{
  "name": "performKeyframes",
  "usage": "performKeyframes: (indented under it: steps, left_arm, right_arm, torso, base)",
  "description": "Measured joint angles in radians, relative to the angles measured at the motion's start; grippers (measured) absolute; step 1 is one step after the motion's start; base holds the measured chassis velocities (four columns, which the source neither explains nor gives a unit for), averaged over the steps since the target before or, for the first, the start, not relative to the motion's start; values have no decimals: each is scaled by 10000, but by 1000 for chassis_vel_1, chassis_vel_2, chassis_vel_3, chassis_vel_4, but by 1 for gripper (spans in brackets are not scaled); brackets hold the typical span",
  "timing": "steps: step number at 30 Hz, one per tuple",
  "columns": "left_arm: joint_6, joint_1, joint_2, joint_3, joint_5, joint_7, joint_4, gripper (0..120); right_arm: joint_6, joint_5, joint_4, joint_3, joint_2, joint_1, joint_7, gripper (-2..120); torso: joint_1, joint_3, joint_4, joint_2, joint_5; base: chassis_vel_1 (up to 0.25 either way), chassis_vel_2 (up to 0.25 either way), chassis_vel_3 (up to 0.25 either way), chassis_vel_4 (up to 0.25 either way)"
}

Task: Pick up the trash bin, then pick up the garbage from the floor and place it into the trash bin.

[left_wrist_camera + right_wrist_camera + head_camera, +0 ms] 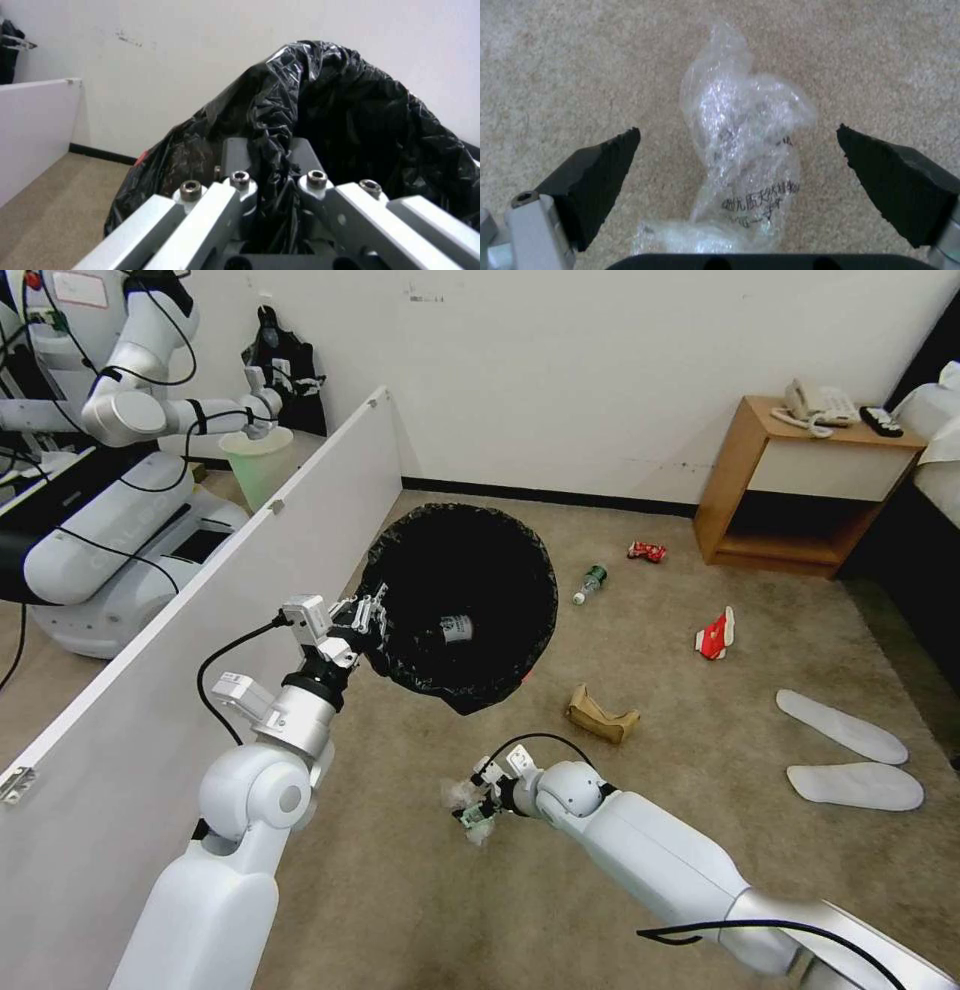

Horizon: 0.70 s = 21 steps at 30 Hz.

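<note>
The bin (455,605) is showing a glossy black liner with a sliver of red below. The carpet (640,790) is looking beige-brown. A clear wrapper (745,157) is carrying black print. The slippers (845,755) are showing white, the carton (715,635) red and white, the paper bag (600,715) brown.

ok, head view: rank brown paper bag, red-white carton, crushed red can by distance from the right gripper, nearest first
From the right gripper, low over the floor:
1. Brown paper bag, just ahead and to its right.
2. Red-white carton, farther right, mid-carpet.
3. Crushed red can, farthest, near the nightstand.
</note>
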<state>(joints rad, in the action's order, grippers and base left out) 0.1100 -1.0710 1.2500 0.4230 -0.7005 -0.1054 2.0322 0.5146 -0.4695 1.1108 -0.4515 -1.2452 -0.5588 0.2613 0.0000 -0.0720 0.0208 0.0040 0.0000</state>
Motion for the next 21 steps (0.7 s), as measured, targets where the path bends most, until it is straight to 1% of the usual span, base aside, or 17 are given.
performKeyframes:
  steps: [13,14,15,16,17,18,19,21]
  left_arm:
    - [-48,-92,15,-1,20,-58,-3,4]
    - [-52,-111,14,1,20,-63,2,4]
    - [-54,-130,9,5,21,-64,18,4]
    - [-54,-130,9,5,21,-64,18,4]
    - [-55,-148,-2,9,20,-66,46,4]
    - [-56,-161,-16,18,21,-69,69,4]
    - [-56,-161,-16,18,21,-69,69,4]
    - [-56,-187,-51,42,14,-70,118,4]
  right_arm:
    - [-45,72,-175,-51,-54,-11,-116,99]
    - [-49,76,-202,-53,-64,-20,-145,96]
    - [-52,96,-252,-56,-81,-23,-174,90]
    - [-52,96,-252,-56,-81,-23,-174,90]
    - [-64,132,-305,-57,-99,-24,-203,85]
    - [-86,153,-346,-56,-112,-25,-243,82]
    - [-86,153,-346,-56,-112,-25,-243,82]
    - [-155,164,-375,-56,-120,-25,-318,69]
  torso:
    - [0,0,1,0,0]
    - [0,0,1,0,0]
    - [0,0,1,0,0]
    - [0,0,1,0,0]
    - [0,0,1,0,0]
    - [0,0,1,0,0]
    - [0,0,1,0,0]
    - [0,0,1,0,0]
  base:
    - [0,0,0,0]
    - [0,0,0,0]
    - [0,0,0,0]
    - [0,0,0,0]
    - [0,0,0,0]
    - [0,0,0,0]
    - [0,0,0,0]
    - [0,0,0,0]
